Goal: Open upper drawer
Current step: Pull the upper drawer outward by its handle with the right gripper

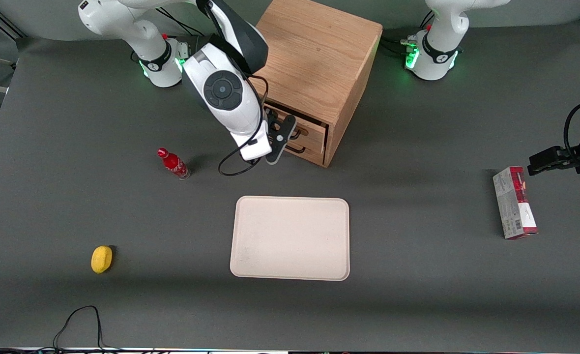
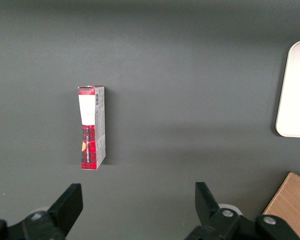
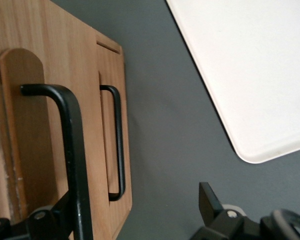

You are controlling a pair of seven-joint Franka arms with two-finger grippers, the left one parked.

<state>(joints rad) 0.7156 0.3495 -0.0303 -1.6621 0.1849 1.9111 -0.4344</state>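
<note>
Claw at the upper drawer

The claw (image 3: 135,212) is held open around the upper drawer's (image 3: 35,125) stiff, thin handle (image 3: 72,145); a mid-bar grip is advised.

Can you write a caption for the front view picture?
The gripper reaches the upper drawer of the wooden cabinet, above a tray.

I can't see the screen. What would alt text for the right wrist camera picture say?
The end effector, fingers open, sits at the upper drawer of an oak cabinet, with its black handle passing close by one finger. The lower drawer's matching handle shows alongside, and a cream tray lies on the grey table.
</note>
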